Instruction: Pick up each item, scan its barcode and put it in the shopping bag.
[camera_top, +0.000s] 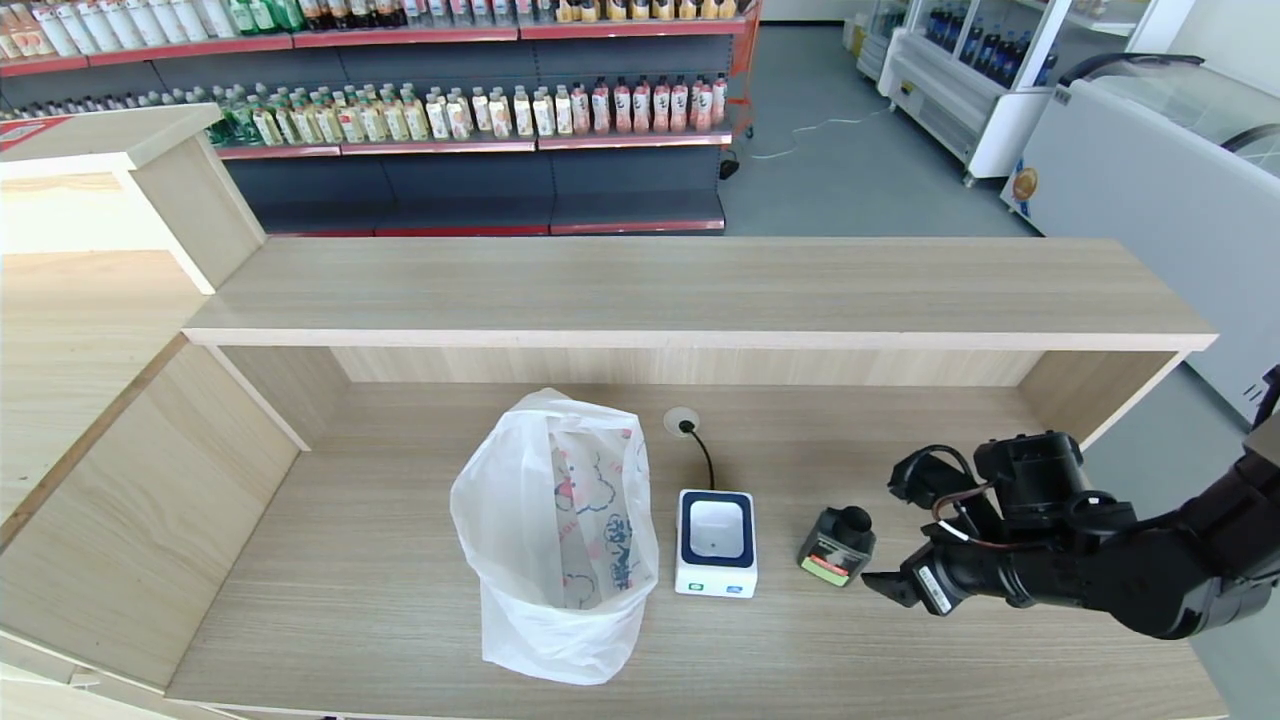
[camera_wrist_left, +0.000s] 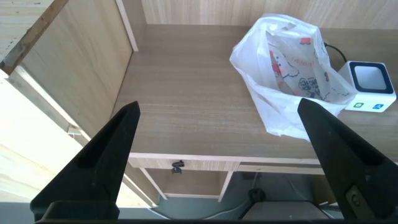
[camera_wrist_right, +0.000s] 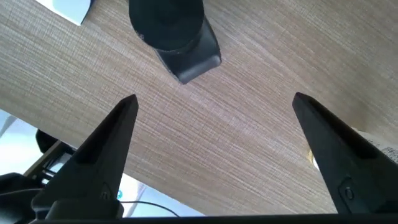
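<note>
A small dark bottle (camera_top: 838, 545) with a black cap and a green-and-red label stands on the counter just right of the white barcode scanner (camera_top: 715, 542). In the right wrist view the dark bottle (camera_wrist_right: 176, 31) is ahead of the fingers. My right gripper (camera_top: 885, 583) hovers open just right of the bottle, not touching it. A white plastic shopping bag (camera_top: 556, 530) stands open left of the scanner, with a printed pattern on the bag itself. My left gripper (camera_wrist_left: 217, 155) hangs open off the counter's near left edge, facing the shopping bag (camera_wrist_left: 289, 68) and the scanner (camera_wrist_left: 370, 86).
The scanner's black cable (camera_top: 700, 450) runs to a grommet at the back. A raised wooden shelf (camera_top: 700, 290) overhangs the counter's rear, with side walls left and right. Bare counter (camera_top: 330, 560) lies left of the bag.
</note>
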